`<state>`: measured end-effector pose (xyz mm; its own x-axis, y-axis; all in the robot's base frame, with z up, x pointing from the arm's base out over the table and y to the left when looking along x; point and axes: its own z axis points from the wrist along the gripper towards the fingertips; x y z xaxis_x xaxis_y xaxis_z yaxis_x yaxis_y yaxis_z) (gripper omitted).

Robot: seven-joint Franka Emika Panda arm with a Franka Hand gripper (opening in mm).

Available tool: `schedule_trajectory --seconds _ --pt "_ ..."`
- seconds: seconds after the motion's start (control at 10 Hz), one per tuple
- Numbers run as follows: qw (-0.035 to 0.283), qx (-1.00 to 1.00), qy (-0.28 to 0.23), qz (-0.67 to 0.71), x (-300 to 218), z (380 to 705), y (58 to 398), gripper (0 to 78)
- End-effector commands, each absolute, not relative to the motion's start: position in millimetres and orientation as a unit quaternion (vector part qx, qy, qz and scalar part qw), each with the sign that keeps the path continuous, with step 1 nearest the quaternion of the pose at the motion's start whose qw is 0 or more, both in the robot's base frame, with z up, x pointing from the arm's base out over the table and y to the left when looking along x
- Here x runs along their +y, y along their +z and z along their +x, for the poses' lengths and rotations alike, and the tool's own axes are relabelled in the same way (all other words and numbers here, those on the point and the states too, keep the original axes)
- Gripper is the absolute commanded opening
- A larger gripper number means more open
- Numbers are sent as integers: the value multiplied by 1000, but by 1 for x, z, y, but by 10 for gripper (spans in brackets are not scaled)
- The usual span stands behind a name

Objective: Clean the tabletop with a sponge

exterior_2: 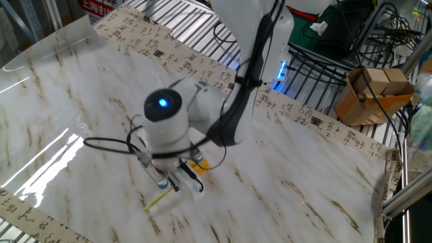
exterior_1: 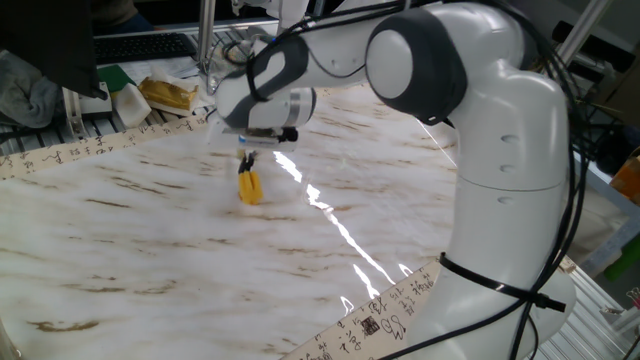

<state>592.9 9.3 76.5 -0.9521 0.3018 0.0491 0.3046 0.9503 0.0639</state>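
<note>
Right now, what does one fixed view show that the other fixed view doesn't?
Only one fixed view: the tan chunk on white wrapping and a keyboard, both beyond the table edge. Only the other fixed view: a cardboard box and the blue light on the arm. Both: the hand holding the sponge low over the tabletop, plus the beige printed strip.
</note>
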Motion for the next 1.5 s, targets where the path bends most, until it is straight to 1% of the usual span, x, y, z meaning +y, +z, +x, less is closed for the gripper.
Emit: schedule_trajectory --seconds 0.1,0.3,0.5,0.6,0.7,0.9,1.1,1.2,1.5 --pt "22 -980 -80 -181 8 590 87 20" --pt "2 -979 -93 -184 10 595 85 20" --pt "-13 -975 -115 -187 10 604 87 20" --pt "-18 -970 -143 -194 9 608 89 20" --pt "-26 -968 -157 -195 8 611 88 20" --pt "-43 -967 -160 -196 9 618 80 20" --pt "-48 -966 -165 -195 8 622 75 20" --pt "-58 -966 -166 -191 6 624 73 20" --pt "-66 -962 -183 -192 6 621 70 20"
